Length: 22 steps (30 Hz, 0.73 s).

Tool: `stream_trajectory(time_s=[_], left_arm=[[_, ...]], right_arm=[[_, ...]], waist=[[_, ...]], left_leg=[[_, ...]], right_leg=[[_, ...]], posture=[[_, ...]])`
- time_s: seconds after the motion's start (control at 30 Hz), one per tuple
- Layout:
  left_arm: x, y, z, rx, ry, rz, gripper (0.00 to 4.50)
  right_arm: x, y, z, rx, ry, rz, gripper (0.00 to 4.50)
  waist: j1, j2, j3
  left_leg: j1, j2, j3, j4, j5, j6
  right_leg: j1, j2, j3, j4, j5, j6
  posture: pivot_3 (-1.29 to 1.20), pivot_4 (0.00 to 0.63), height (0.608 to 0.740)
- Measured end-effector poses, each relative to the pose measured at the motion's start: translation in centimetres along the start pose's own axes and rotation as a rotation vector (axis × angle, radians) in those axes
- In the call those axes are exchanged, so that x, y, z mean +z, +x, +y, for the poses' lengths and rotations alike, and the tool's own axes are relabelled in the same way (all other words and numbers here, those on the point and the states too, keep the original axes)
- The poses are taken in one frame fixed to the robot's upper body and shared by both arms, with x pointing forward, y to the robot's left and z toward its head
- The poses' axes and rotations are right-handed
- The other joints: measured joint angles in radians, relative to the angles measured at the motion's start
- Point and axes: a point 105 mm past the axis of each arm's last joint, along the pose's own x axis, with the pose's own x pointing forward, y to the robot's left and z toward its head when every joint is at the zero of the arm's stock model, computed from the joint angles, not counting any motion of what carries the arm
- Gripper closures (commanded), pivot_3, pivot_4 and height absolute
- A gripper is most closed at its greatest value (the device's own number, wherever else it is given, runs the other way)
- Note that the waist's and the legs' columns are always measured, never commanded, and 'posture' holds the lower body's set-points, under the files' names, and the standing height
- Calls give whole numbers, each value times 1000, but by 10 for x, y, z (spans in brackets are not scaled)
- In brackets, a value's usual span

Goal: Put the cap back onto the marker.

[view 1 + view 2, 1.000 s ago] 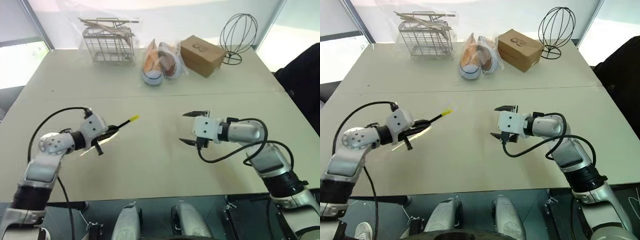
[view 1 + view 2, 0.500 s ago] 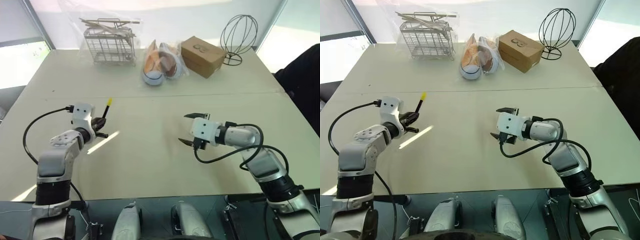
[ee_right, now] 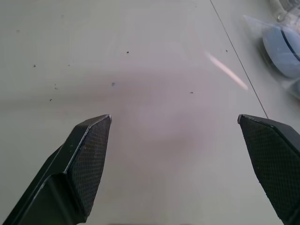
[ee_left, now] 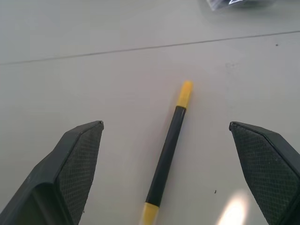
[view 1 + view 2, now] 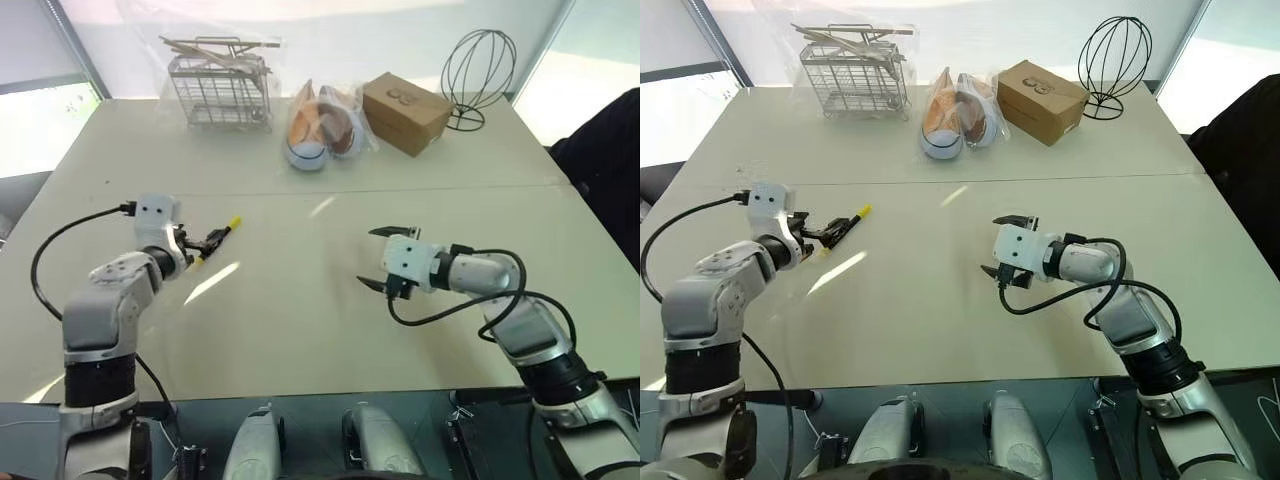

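Observation:
The marker (image 4: 167, 151) is a slim black stick lying on the table, yellow at both ends. The yellow cap (image 4: 185, 90) sits on its far end, pointing away from my left gripper (image 4: 165, 123). That gripper is open wide, with a finger (image 4: 79, 154) on either side of the marker and neither touching it. From the head views the marker (image 5: 216, 239) lies just ahead of my left gripper (image 5: 200, 248) at the left of the table. My right gripper (image 5: 368, 256) hovers open and empty over the table's middle, well to the right of the marker.
Along the far edge stand a wire basket (image 5: 218, 90) of pale wooden sticks, bagged shoes (image 5: 320, 125), a cardboard box (image 5: 403, 110) and a wire head-shaped stand (image 5: 478, 70). A seam (image 5: 420, 187) crosses the table. A dark shape (image 5: 605, 150) is at the right edge.
My left gripper has opened and let go of the marker, which now lies on the table. The left wrist rolled and rose slightly. The right arm has stayed still.

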Motion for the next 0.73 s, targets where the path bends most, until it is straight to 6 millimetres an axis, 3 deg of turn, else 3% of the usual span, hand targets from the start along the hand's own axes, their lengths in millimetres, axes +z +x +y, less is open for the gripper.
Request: stream_trajectory(time_s=[0.23,0.5,0.73], left_arm=[[-6,-26,9,46,52,-59,47],[-24,-54,14,146,-2,-82,47],[-40,-63,3,159,-90,-75,47]], right_arm=[[-9,-4,3,-141,293,1,0],[-28,-8,7,-407,682,31,0],[-42,-15,9,-579,816,32,0]], waist=[[2,0,0],[2,0,0],[0,0,0]], left_leg=[[0,-1,0,-1,0,0],[0,-1,-1,0,0,-1],[0,-3,0,-1,0,-1]], right_leg=[[0,-6,-1,0,-1,-1],[1,-9,0,-2,-2,-3],[0,-8,0,-3,-2,-3]], posture=[[0,150,740],[0,150,740],[0,150,740]])
